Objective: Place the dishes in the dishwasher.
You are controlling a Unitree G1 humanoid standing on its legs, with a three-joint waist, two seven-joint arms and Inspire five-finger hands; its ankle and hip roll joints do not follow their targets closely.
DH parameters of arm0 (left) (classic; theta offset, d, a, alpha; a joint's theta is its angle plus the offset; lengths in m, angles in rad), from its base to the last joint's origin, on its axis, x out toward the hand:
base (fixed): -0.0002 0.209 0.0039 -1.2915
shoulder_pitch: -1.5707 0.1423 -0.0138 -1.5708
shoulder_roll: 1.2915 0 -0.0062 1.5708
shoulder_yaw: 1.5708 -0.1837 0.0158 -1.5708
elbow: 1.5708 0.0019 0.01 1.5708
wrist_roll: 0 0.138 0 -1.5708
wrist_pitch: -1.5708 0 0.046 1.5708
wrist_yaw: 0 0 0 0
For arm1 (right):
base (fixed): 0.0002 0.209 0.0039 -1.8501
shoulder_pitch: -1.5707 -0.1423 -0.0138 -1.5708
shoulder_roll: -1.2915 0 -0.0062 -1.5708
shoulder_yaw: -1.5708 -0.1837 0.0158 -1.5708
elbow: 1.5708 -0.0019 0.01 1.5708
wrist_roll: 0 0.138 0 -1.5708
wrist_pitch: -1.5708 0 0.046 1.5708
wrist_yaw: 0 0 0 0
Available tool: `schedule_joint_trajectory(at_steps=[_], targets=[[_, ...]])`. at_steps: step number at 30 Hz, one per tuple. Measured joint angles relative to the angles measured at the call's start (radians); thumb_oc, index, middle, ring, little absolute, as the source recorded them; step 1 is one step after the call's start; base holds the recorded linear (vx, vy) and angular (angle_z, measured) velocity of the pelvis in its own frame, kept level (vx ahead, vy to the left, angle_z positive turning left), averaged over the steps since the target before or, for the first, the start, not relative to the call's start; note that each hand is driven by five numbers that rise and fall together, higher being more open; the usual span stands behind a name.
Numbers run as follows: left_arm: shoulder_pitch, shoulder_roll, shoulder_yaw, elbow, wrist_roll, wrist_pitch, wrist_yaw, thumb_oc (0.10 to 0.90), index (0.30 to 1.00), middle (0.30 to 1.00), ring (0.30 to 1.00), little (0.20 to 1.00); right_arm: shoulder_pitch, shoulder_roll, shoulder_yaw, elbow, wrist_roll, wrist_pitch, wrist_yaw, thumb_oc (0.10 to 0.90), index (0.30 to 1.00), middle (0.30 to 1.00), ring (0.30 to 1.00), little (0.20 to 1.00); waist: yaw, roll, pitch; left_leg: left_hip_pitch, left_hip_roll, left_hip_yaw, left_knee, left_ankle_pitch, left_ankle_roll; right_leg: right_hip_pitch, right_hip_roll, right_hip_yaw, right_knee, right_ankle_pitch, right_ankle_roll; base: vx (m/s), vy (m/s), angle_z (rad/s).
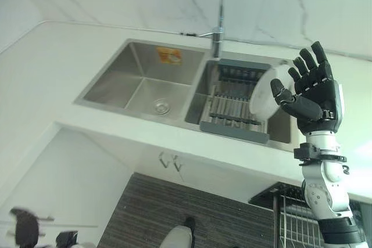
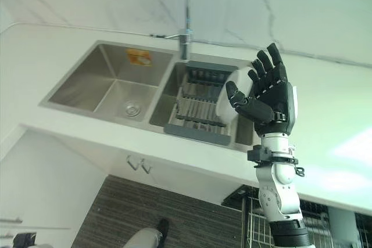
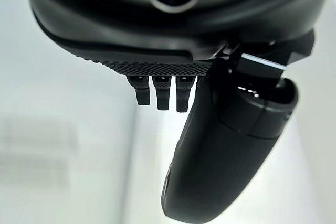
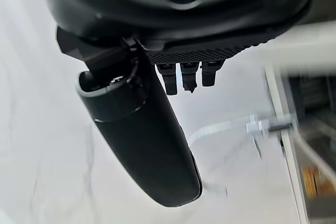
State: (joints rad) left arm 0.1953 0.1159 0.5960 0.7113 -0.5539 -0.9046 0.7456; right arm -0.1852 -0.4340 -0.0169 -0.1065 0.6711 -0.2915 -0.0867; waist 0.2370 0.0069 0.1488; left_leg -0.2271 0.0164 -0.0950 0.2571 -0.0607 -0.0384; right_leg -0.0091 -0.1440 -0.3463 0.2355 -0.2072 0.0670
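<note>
Double-basin stainless steel sink (image 1: 142, 82) set into a pale white countertop (image 1: 52, 62), empty left basin at about nine o'clock of the scene's centre, round drain (image 1: 161, 107) in its floor. Tall chrome gooseneck faucet (image 1: 219, 13) at twelve o'clock, rising behind the divider between the basins. Grey slatted dish rack (image 1: 232, 105) sitting in the right basin, with a round white bowl (image 1: 268, 92) standing tilted on edge at its right end. Right hand (image 1: 311, 91) raised at three o'clock, just beside the bowl, fingers straight and spread, thumb out toward the bowl, holding nothing; actual contact with the bowl possibly none, hard to judge. Wire dishwasher basket (image 1: 293, 219) below at five o'clock. Left hand (image 3: 210, 145) seen from the wrist, fingers relaxed, empty.
</note>
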Motion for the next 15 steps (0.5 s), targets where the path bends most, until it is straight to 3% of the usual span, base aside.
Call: schedule_joint_trajectory(at_steps=[3,8,12,13,15], targets=[[0.022,-0.021,-0.085,0.127,-0.11,0.036,-0.055,0.8,0.9,0.9,0.9,0.9,-0.022,0.0,-0.001,0.0,0.001,0.033,-0.01,0.8,0.9,0.9,0.9,0.9,0.013,-0.032,0.001,-0.016,-0.003,-0.012,0.008,-0.001,0.0,-0.003,-0.001,-0.017,0.01,-0.006,-0.003,0.02,-0.085,0.16],[-0.011,-0.051,-0.094,0.335,-0.316,0.176,-0.226,0.8,0.9,0.9,0.9,0.9,-0.021,-0.002,-0.013,0.0,0.024,0.045,-0.023,0.8,0.9,0.9,0.9,0.9,-0.019,-0.073,-0.001,-0.019,-0.004,-0.008,0.013,-0.004,-0.001,-0.004,-0.002,-0.015,0.009,-0.006,-0.003,0.02,-0.047,-0.02],[-0.003,-0.059,-0.178,0.387,-0.322,0.304,-0.373,0.8,0.9,0.9,0.9,0.9,-0.015,-0.006,-0.033,0.0,0.051,0.046,-0.025,0.8,0.9,0.9,0.9,0.9,-0.036,-0.07,0.0,-0.029,-0.003,-0.004,0.034,-0.016,0.001,-0.006,-0.002,-0.013,0.011,-0.006,-0.003,0.03,-0.01,-0.01],[-0.003,-0.059,-0.178,0.387,-0.322,0.304,-0.373,0.8,0.9,0.9,0.9,0.9,-0.015,-0.006,-0.033,0.0,0.051,0.046,-0.025,0.8,0.9,0.9,0.9,0.9,-0.036,-0.07,0.0,-0.029,-0.003,-0.004,0.034,-0.016,0.001,-0.006,-0.002,-0.013,0.011,-0.006,-0.003,0.03,0.015,0.0],[0.012,-0.054,-0.288,0.368,-0.244,0.401,-0.483,0.8,0.9,0.9,0.9,0.9,-0.004,-0.006,-0.033,0.0,0.058,0.046,-0.028,0.8,0.9,0.9,0.9,0.9,-0.044,-0.063,0.001,-0.036,-0.003,0.006,0.045,-0.021,0.006,-0.011,-0.004,-0.009,0.015,-0.006,-0.002,0.02,0.025,-0.05]])
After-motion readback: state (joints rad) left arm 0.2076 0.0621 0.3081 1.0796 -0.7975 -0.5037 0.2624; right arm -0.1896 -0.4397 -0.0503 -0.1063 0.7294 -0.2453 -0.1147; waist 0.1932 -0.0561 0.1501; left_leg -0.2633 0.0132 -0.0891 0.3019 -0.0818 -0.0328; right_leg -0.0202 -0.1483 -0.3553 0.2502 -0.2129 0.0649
